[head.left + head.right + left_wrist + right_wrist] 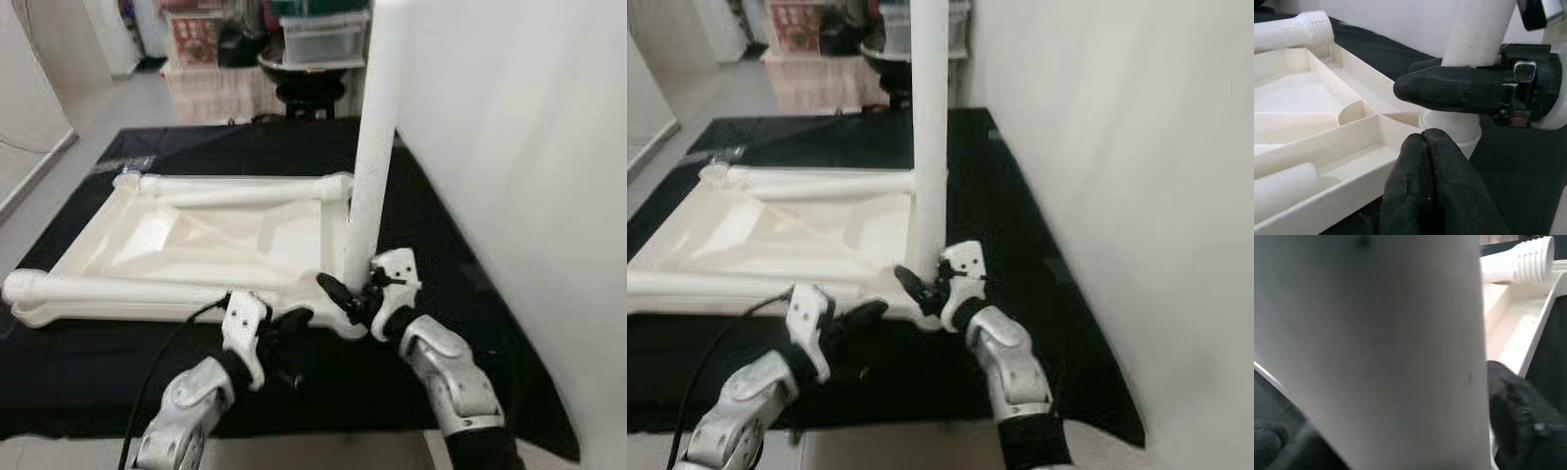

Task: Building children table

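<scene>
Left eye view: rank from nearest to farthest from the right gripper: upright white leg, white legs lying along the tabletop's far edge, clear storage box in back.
1. Upright white table leg, at the right gripper, near right corner.
2. White legs lying along the upturned tabletop's far edge, beyond, leftward.
3. Clear plastic storage box, at the room's back.

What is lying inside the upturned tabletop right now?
Three loose white legs lie in the tabletop: two legs along the far edge, another along the near edge. The socket under the upright leg is covered by that leg's base.

Wall (529, 196) crowds upright leg (373, 147) on right; mat (245, 147) beyond tabletop (196, 245) open.
</scene>
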Available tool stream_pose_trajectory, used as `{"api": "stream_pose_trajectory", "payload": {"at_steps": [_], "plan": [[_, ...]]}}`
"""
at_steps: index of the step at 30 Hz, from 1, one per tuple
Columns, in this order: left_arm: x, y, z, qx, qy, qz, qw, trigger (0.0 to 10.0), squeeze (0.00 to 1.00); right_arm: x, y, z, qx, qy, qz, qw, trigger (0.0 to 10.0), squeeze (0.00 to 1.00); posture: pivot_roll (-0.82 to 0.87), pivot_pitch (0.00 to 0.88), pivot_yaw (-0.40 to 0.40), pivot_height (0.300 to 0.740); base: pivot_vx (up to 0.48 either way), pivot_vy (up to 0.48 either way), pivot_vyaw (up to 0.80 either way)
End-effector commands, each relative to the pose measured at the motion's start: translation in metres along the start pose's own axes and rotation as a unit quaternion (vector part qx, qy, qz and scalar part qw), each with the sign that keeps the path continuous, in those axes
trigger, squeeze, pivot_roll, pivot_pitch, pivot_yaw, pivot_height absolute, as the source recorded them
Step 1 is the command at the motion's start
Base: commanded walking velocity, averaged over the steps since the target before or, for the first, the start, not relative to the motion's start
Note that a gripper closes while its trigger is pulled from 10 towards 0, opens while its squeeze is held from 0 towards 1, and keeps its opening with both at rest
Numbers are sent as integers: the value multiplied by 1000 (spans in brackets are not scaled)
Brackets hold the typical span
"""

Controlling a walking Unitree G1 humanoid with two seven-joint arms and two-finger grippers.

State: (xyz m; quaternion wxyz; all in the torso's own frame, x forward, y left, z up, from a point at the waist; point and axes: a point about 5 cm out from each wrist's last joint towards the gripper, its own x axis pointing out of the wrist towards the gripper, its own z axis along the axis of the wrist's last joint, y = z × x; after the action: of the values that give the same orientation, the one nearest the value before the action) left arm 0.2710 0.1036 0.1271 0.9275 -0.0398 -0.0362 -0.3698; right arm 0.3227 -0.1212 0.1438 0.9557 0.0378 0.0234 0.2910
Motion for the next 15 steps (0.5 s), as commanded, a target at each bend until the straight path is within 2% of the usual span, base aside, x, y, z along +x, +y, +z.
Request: {"api": "stream_pose_trajectory", "payload": {"at_steps": [1,2,3,4,7,8,9,10,11,13,15], "plan": [[-1,1,-4,0,10,1,1000,10000,0,3,0,13,-3,-19,11,1000,10000,1000,-126,74,20,740,0,0,0],[-1,1,-4,0,10,1,1000,10000,0,3,0,13,-3,-19,11,1000,10000,1000,-126,74,20,740,0,0,0],[-1,1,-4,0,10,1,1000,10000,0,7,-6,22,-22,-22,30,999,10000,1000,-126,75,19,740,0,0,0],[0,1,-4,0,10,0,1000,10000,0,11,-15,34,-51,-20,70,996,10000,420,-122,75,14,740,0,0,0],[0,1,-4,0,10,0,1000,10000,0,11,-15,34,-51,-20,70,996,10000,420,-122,75,14,740,0,0,0],[0,0,-4,1,9,0,1000,10000,0,14,-24,46,-83,-12,113,990,10000,0,-113,74,9,740,0,0,0],[0,-1,-4,2,9,-1,1000,10000,0,15,-30,55,-113,2,163,980,10000,0,-108,74,5,740,0,0,0],[0,-1,-4,2,9,-1,1000,10000,0,15,-30,55,-113,2,163,980,10000,0,-108,74,5,740,0,0,0],[-1,-3,-5,4,11,-4,1000,10000,0,16,-35,62,-133,21,204,970,10000,0,-100,75,-1,740,0,0,0],[-1,-3,-5,4,11,-4,1000,10000,0,16,-35,62,-133,21,204,970,10000,0,-100,75,-1,740,0,0,0],[-1,-5,-5,7,13,-7,1000,10000,0,17,-43,67,-144,67,258,953,10000,0,-91,77,-8,740,0,0,0]]}}
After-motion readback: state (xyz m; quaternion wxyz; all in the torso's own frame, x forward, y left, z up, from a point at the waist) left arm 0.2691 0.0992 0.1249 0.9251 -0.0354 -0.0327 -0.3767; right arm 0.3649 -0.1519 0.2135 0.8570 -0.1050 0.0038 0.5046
